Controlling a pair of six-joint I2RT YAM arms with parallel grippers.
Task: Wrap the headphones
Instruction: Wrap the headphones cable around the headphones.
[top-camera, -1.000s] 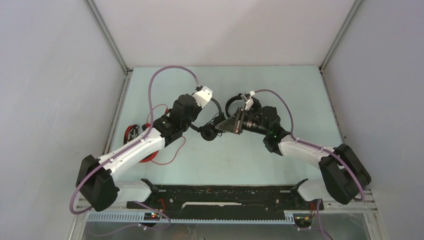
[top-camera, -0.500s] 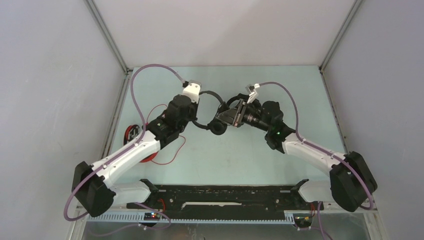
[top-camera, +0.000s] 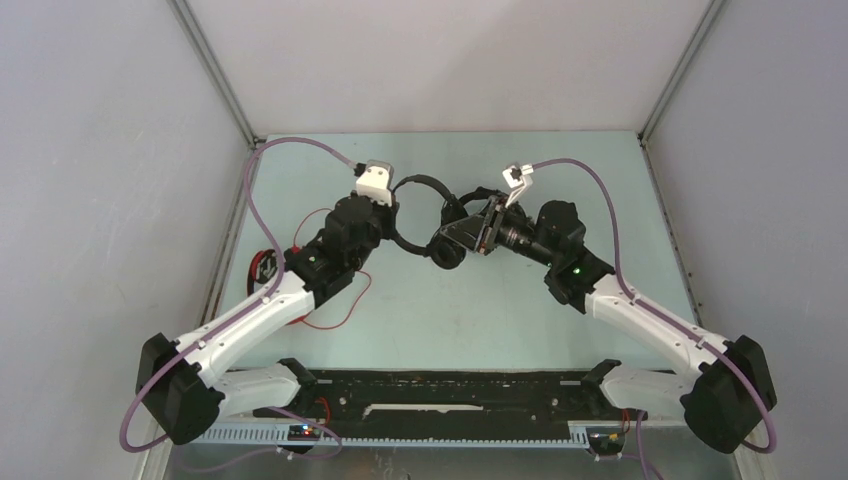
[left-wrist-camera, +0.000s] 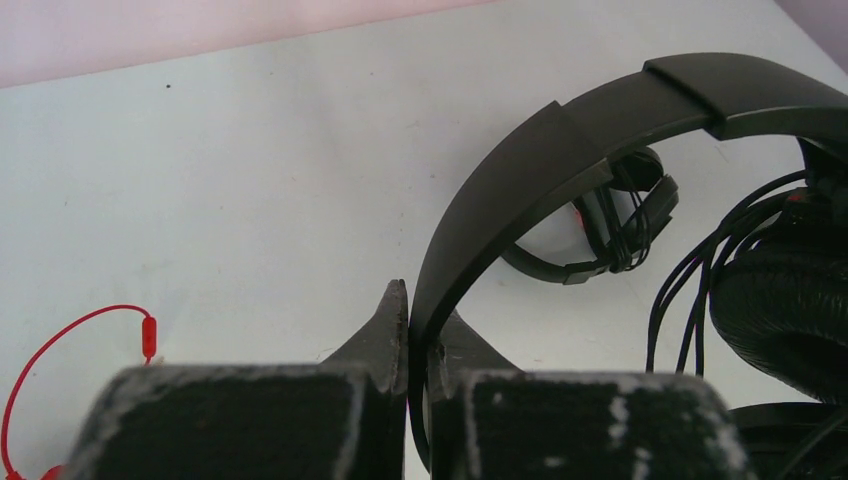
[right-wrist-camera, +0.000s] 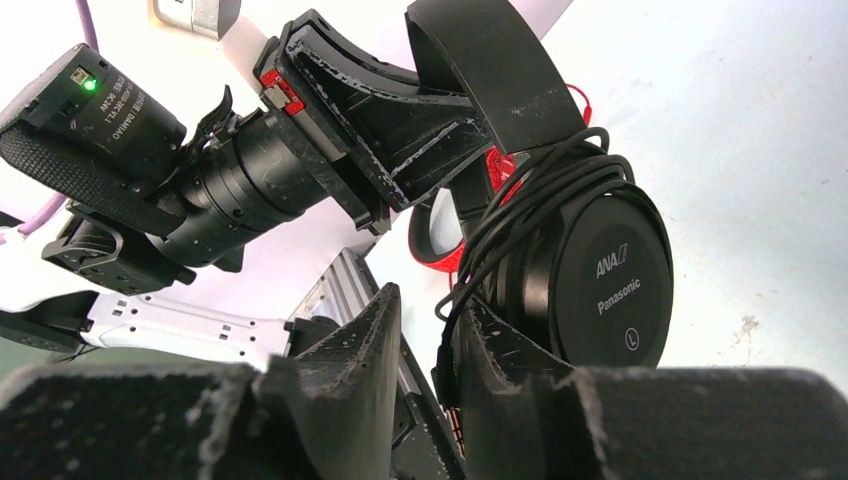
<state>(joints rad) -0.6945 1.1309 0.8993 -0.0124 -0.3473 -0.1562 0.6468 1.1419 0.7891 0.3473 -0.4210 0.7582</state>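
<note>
Pale table (top-camera: 500, 310): left end effector (left-wrist-camera: 420, 320) pinches black headset (left-wrist-camera: 600, 130) band; right end effector (right-wrist-camera: 430, 305) opens around cable (right-wrist-camera: 530, 190).

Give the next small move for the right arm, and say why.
Probably carry the cable one more turn around the band just above the ear cup. The left gripper clamps the headband, several turns already sit there, and the cable's tail runs down between the fingers of the right gripper.

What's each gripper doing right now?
Left gripper: closed on the headband of the black headphones.
Right gripper: cable runs between its fingers; they are opening.
</note>
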